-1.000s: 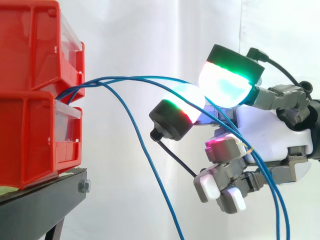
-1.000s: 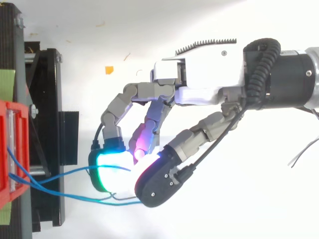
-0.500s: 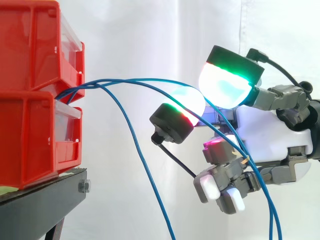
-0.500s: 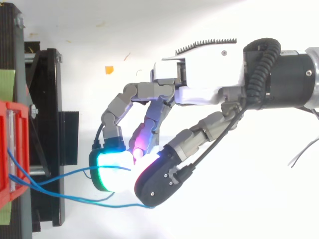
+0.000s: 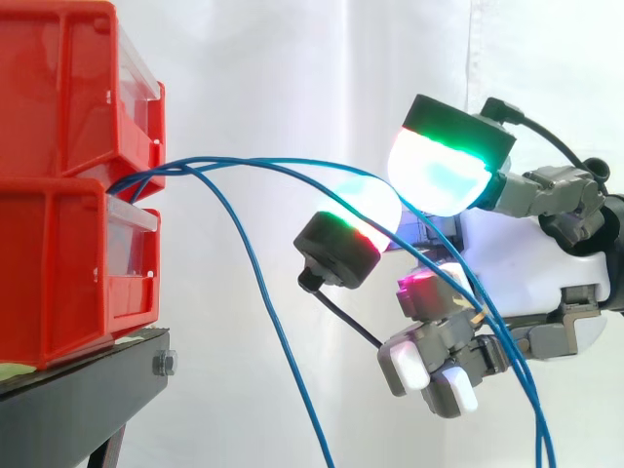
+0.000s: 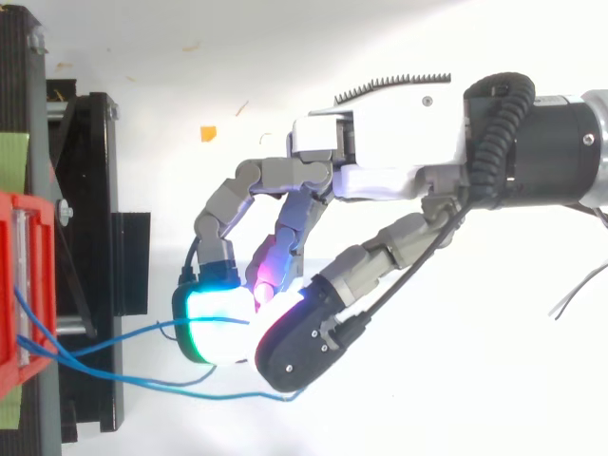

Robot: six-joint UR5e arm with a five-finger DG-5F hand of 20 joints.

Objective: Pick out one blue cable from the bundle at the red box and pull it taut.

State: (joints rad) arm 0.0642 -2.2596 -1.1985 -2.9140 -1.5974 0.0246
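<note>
Side view: two stacked red bins (image 5: 58,273) at 9 o'clock on a black stand (image 5: 88,390), in front of a white curtain (image 5: 292,58). The blue cables (image 5: 244,160) exit the gap between the bins and arc toward 3 o'clock, curved rather than straight. One strand peels off and drops to 6 o'clock. The others run into the hand (image 5: 526,263) at 3 o'clock, cross the palm and hang down to 5 o'clock. The hand is partly open, the blue cables loose across it: fingers curled, and the strands pass between the two big green-edged pads (image 5: 444,175). Top view: the arm comes in from 3 o'clock and the hand (image 6: 380,152) curls toward 7 o'clock. One strand enters where the cyan-green pad and the black-backed pad meet. The other strand runs just under the black-backed pad. Bin edge at 8 o'clock.
</note>
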